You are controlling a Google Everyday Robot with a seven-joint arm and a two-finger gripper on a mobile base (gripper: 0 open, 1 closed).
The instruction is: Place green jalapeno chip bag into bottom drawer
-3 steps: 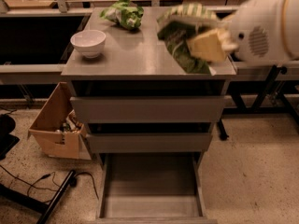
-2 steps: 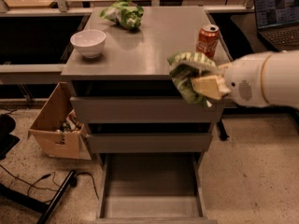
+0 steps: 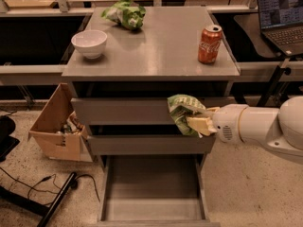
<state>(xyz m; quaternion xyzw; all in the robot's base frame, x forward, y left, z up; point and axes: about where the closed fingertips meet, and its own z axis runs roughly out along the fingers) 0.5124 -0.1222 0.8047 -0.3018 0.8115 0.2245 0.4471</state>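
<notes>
My gripper [image 3: 198,122] reaches in from the right on a white arm and is shut on the green jalapeno chip bag [image 3: 182,111], a small dark-green bag with white print. It holds the bag in the air in front of the two upper drawer fronts, at the cabinet's right side. The bottom drawer [image 3: 154,188] is pulled open below, a grey tray with a long flat floor. The bag hangs above the drawer's right rear part.
On the cabinet top [image 3: 156,46] stand a white bowl [image 3: 89,42], a paler green-and-white bag [image 3: 125,13] and a red soda can [image 3: 209,44]. A cardboard box [image 3: 59,124] sits left of the cabinet. A laptop [image 3: 281,13] is at the right. Cables lie on the floor at the left.
My gripper has carried the bag down from above the cabinet top's right side to in front of the upper drawer fronts. The soda can, hidden before, is now uncovered.
</notes>
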